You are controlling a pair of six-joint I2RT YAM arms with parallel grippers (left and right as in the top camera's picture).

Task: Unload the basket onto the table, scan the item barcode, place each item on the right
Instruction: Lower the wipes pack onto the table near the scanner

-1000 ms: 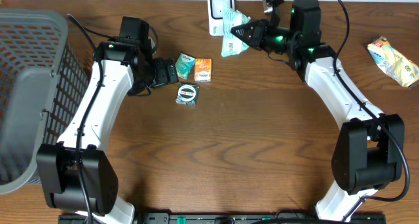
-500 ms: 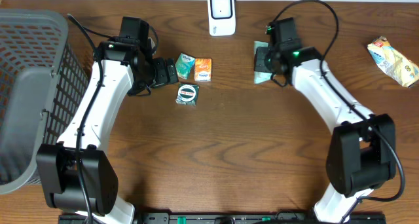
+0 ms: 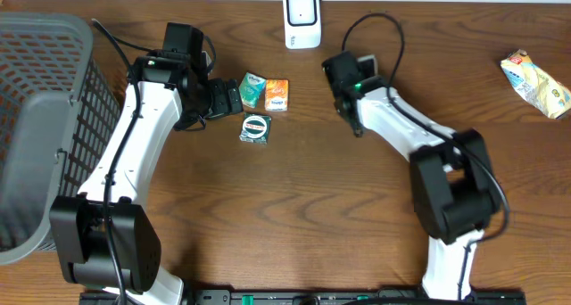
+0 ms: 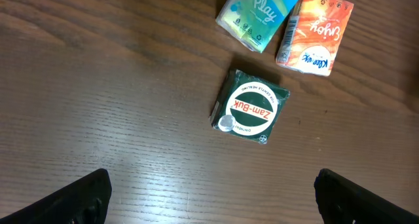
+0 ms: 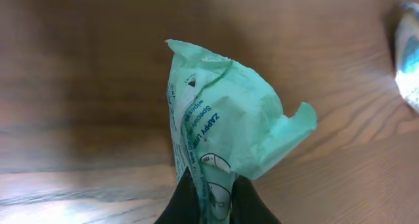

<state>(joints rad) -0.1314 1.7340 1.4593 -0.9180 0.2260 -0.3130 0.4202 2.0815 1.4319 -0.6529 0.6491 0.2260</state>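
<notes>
Table: a brown wood-grain top [image 3: 294,207], with both arm bases at its near edge.
Zam-Buk box: a dark green square box [image 4: 251,107] with a round white and red label lies flat, left of centre.
Basket: a grey mesh basket [image 3: 53,64] fills the left edge of the table.
Left gripper: the left gripper [image 3: 234,100] hovers just left of the box with its jaws spread wide. Its two black fingertips [image 4: 82,198] sit in opposite near corners of the wrist view. It holds nothing and touches nothing.
Tissue packs: a teal tissue pack [image 4: 260,14] and an orange tissue pack [image 4: 315,31] lie side by side and touching, just beyond the Zam-Buk box.
Yellow packet: a yellow packet [image 3: 535,82] lies alone by the right edge, well apart from everything else.
Right gripper: the right gripper [image 5: 208,201] sits right of centre with its jaws nearly together, pinching one edge of a packet between two dark fingertips [image 5: 183,198].
Green packet: a crumpled pale green packet [image 5: 222,132] with dark print down its seam hangs down and outward from the pinch, clear of the tabletop. Overhead, the arm hides it.
Scanner: a white scanner [image 3: 302,18] stands at the far edge, beyond and slightly left of the right gripper and apart from it.
</notes>
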